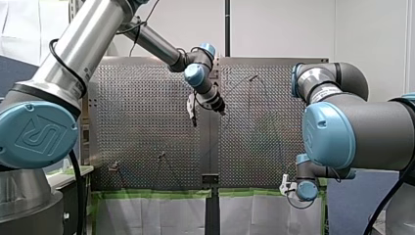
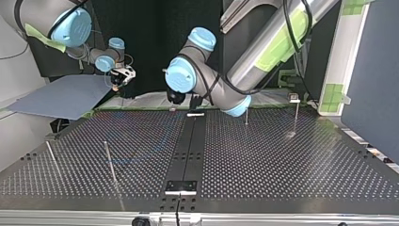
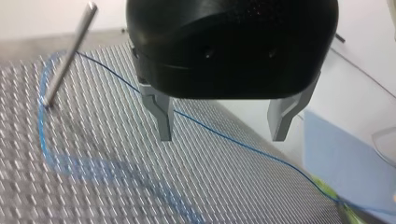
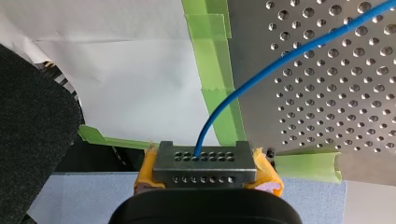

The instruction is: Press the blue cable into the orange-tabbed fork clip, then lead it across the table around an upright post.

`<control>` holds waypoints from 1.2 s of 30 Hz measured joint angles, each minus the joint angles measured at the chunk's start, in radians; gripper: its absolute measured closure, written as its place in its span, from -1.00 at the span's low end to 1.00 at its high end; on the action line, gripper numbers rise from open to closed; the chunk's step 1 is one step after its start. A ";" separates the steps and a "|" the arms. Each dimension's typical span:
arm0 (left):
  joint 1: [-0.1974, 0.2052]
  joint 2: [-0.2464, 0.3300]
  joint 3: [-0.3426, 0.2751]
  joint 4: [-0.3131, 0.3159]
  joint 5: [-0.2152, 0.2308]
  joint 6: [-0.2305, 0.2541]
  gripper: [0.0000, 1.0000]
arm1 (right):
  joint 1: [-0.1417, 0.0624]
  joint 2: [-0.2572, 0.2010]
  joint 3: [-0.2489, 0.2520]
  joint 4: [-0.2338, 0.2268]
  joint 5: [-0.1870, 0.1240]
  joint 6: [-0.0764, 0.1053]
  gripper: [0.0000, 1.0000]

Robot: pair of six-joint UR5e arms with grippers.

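Observation:
The thin blue cable (image 3: 261, 151) lies on the perforated table and curves around the base of a leaning metal post (image 3: 70, 51). My left gripper (image 3: 222, 138), black with metal fingers (image 3: 161, 112), hangs open just above the table, and the cable runs under the gap between its fingers. My right gripper (image 4: 204, 161), with yellow pads and a perforated metal plate, is shut on the blue cable (image 4: 261, 65) just off the table's edge. In the front view my left gripper (image 1: 218, 105) is over the table's middle. My right gripper (image 1: 285, 186) is at the near right edge.
Several thin upright posts (image 2: 109, 160) stand on the table (image 2: 282, 160); one at the top view's right (image 2: 295, 106) carries a small fitting. Green tape (image 4: 212, 51) lines the table's edge. A grey-blue sheet (image 2: 66, 96) lies beyond the table by my right gripper (image 2: 122, 76).

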 joint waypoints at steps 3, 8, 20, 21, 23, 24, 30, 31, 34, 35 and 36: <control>0.002 0.023 0.000 0.021 0.028 0.016 -1.00 | 0.000 0.000 0.000 -0.001 -0.001 0.001 1.00; 0.004 0.064 0.000 0.061 0.044 0.035 -1.00 | 0.000 0.000 0.000 -0.001 -0.001 0.001 1.00; -0.018 0.149 0.058 0.170 0.050 0.029 -1.00 | 0.000 0.000 0.000 0.000 -0.004 0.004 1.00; -0.021 0.146 0.067 0.178 0.057 0.028 -1.00 | 0.000 0.000 0.000 0.000 -0.004 0.004 1.00; -0.027 0.137 0.081 0.184 0.068 0.028 -1.00 | 0.000 0.000 0.000 0.000 -0.004 0.004 1.00; -0.032 0.128 0.091 0.183 0.077 0.029 -1.00 | 0.000 0.000 0.000 0.000 -0.004 0.004 1.00; -0.054 0.072 0.149 0.140 0.092 0.033 -1.00 | 0.000 0.000 0.000 0.001 -0.006 0.004 1.00; -0.058 0.064 0.157 0.133 0.091 0.033 -1.00 | 0.000 0.000 0.000 0.001 -0.006 0.004 1.00; -0.077 0.035 0.186 0.122 0.087 0.034 -1.00 | 0.000 0.000 0.000 0.001 -0.007 0.004 1.00; -0.082 0.026 0.195 0.120 0.087 0.035 -1.00 | 0.000 0.000 0.000 0.001 -0.007 0.004 1.00; -0.086 0.015 0.206 0.119 0.086 0.037 -1.00 | 0.000 0.000 0.000 0.001 -0.007 0.004 1.00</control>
